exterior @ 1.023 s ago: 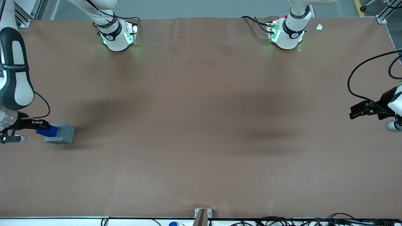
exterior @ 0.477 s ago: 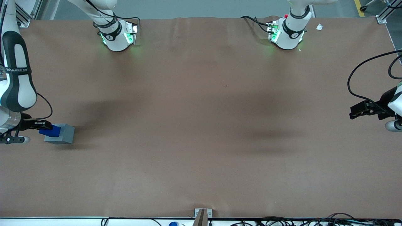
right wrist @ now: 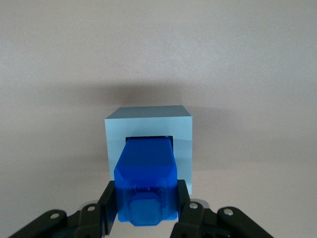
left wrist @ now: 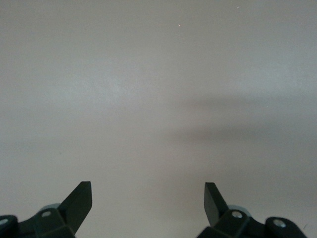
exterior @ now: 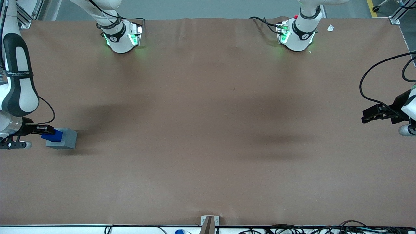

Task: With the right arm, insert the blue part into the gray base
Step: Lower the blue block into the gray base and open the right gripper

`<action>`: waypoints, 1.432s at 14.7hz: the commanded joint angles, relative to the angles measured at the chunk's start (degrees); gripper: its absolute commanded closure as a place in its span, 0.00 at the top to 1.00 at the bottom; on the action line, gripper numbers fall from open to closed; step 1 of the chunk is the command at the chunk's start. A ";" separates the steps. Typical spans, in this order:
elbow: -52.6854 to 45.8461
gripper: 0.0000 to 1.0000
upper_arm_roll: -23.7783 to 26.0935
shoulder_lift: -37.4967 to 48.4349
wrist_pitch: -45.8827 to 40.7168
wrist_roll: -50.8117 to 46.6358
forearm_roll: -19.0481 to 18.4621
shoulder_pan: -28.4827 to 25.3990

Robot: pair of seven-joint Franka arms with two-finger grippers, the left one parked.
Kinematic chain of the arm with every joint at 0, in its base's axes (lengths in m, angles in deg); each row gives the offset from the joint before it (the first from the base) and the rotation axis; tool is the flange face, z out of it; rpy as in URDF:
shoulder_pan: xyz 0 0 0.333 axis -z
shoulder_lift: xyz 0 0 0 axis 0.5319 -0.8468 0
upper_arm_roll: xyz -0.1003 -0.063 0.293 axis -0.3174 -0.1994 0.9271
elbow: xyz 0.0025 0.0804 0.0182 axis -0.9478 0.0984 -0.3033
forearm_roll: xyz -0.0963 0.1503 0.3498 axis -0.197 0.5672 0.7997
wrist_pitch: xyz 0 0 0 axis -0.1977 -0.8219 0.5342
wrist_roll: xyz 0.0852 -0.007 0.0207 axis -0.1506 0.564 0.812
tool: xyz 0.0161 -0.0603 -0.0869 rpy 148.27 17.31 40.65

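Note:
The gray base (exterior: pixel 65 139) rests on the brown table near the working arm's end. In the right wrist view, the gray base (right wrist: pixel 148 125) turns its recessed face toward the gripper. The blue part (right wrist: pixel 145 171) has its leading end inside that recess, with its stud end pointing back at the camera. My right gripper (right wrist: pixel 145 202) is shut on the blue part, one black finger (right wrist: pixel 107 203) pressed on each side. In the front view, the blue part (exterior: pixel 52 135) sticks up out of the top of the base and the gripper (exterior: pixel 48 132) holds it there, low over the table.
The brown table mat (exterior: pixel 208 130) stretches wide toward the parked arm's end. Two arm bases (exterior: pixel 122 37) with green lights stand farther from the front camera. A small metal bracket (exterior: pixel 209 221) sits at the table's near edge, and cables lie along that edge.
The gripper has pushed the blue part a little further toward and into the gray base. The base itself has stayed put.

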 commanded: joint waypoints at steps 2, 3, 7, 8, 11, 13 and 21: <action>0.14 0.04 0.78 -0.68 0.61 0.03 0.17 1.01; 0.06 0.09 0.78 -0.94 0.61 0.03 0.17 0.93; -0.47 1.00 0.78 -1.39 0.88 0.03 0.26 0.93; -0.56 1.00 0.78 -1.30 0.79 0.03 0.26 0.84; -2.40 1.00 0.78 -1.30 0.00 -0.15 0.17 0.84; -3.89 1.00 0.78 -1.12 -2.01 -0.06 0.17 0.58; -11.81 1.00 1.13 2.82 -15.20 -0.50 0.35 -1.53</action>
